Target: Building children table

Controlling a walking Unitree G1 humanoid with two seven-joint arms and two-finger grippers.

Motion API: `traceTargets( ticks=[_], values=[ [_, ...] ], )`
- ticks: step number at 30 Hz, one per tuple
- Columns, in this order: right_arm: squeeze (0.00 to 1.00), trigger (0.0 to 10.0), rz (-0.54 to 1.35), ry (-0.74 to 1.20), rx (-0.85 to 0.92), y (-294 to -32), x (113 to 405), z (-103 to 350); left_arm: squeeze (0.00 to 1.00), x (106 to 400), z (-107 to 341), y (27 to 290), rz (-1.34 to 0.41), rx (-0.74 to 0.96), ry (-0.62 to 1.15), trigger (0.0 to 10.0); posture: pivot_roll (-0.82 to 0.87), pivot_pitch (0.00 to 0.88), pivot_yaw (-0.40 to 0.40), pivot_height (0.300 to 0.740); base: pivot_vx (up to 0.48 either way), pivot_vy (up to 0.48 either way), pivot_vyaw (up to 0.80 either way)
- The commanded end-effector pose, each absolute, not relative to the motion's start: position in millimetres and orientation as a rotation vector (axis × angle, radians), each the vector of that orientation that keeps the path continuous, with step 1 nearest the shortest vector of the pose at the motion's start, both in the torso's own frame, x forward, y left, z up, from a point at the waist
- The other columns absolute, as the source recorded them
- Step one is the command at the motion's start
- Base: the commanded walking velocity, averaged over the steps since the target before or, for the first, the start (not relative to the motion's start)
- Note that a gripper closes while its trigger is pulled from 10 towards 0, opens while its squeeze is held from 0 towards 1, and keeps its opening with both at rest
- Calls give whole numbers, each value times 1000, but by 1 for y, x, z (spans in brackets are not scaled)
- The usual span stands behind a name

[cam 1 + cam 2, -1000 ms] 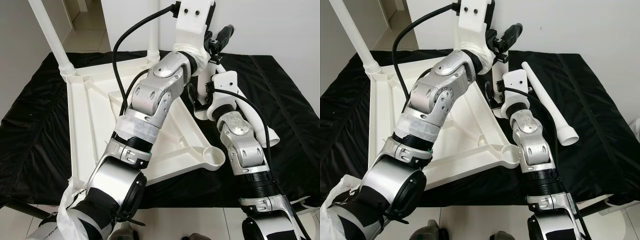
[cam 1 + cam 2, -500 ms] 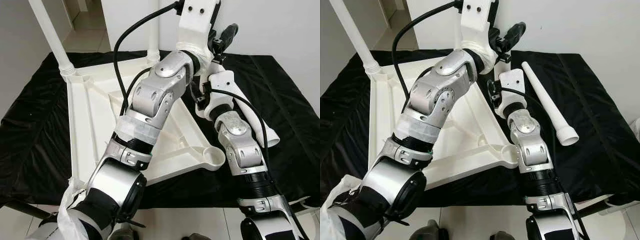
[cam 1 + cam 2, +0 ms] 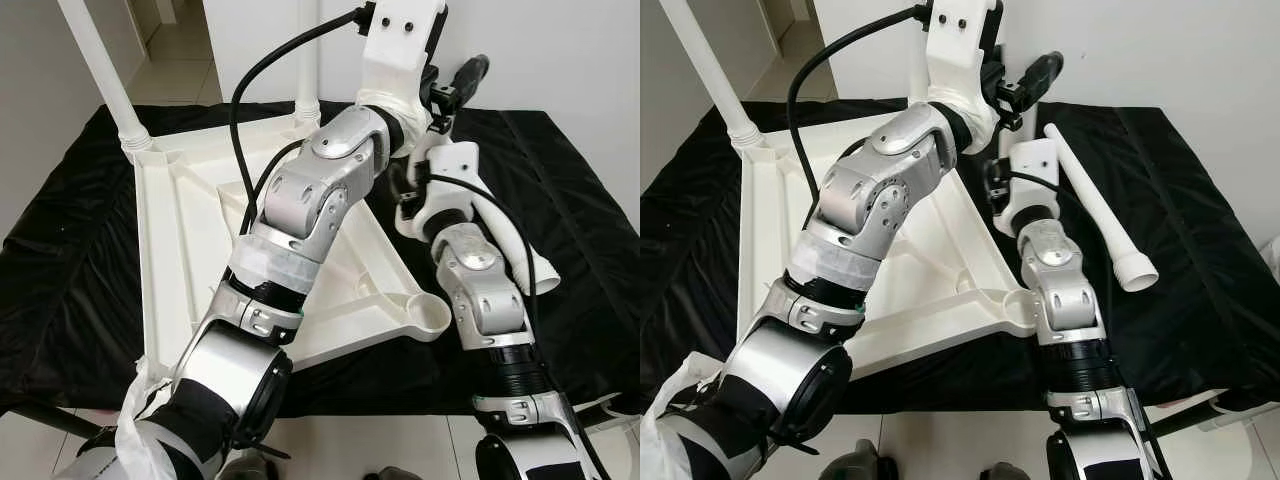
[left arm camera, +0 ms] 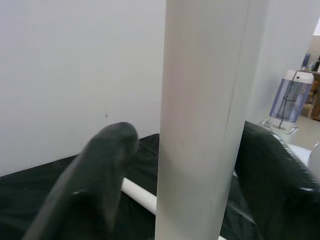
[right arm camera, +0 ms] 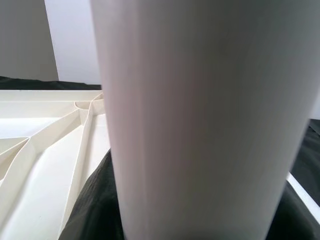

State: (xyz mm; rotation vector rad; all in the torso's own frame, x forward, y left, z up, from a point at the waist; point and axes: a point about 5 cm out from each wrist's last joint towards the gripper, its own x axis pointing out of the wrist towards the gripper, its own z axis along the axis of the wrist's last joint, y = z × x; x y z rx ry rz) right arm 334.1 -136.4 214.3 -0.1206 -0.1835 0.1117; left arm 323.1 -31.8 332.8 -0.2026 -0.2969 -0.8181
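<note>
Most of the work is hidden from my head cameras. The left arm (image 3: 300, 200) crosses in front of me, and its white wrist block is to the right of the leg that stands at the far right corner of the upturned tabletop (image 3: 180, 250).

The left wrist view is clearer. The left pincer (image 4: 187, 145) straddles an upright white leg (image 4: 200, 120). Its fingers (image 4: 100, 175) are apart, with a strip of wall showing between one of them and the leg, so it is not clamped.

The right arm (image 3: 480, 290) reaches in lower down on the same leg. In the right wrist view the leg sits blurred right against the lens, and I cannot tell how the right pincer (image 5: 195, 225) stands.

The tabletop lies underside up on the black-draped table (image 3: 60, 260). The socket at its far left corner holds a corner leg (image 3: 100, 70), cut off by the picture's top. Another back leg (image 3: 308, 60) stands behind the cable. The near right socket (image 3: 425, 315) shows its bare white cup.

A loose leg (image 3: 1095, 205) lies on the cloth to the right, apart from the tabletop.
</note>
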Motion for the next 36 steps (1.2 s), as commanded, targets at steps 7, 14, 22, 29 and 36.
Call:
traceTargets(
  ticks=[7,14,22,29,36],
  values=[
    [0,10000,77,-174,-53,-139,333,214,1000,311,327,-42,-944,-252,-288,10000,-26,0,33,740,0,0,0],
    [0,10000,-21,-164,8,-155,332,212,0,309,330,-38,-963,-280,-300,10000,-23,2,42,740,0,0,0],
    [0,10000,-177,-187,90,-179,328,209,0,307,328,-30,-982,-281,-319,10000,-12,2,50,740,0,0,0],
    [0,10000,-242,-190,131,-193,314,201,0,313,297,-11,-914,-176,-353,10000,-21,1,54,740,0,0,0],
    [0,10000,-250,-207,133,-196,310,202,0,309,268,-9,-953,-96,-320,10000,-23,1,49,740,0,0,0]
  ],
)
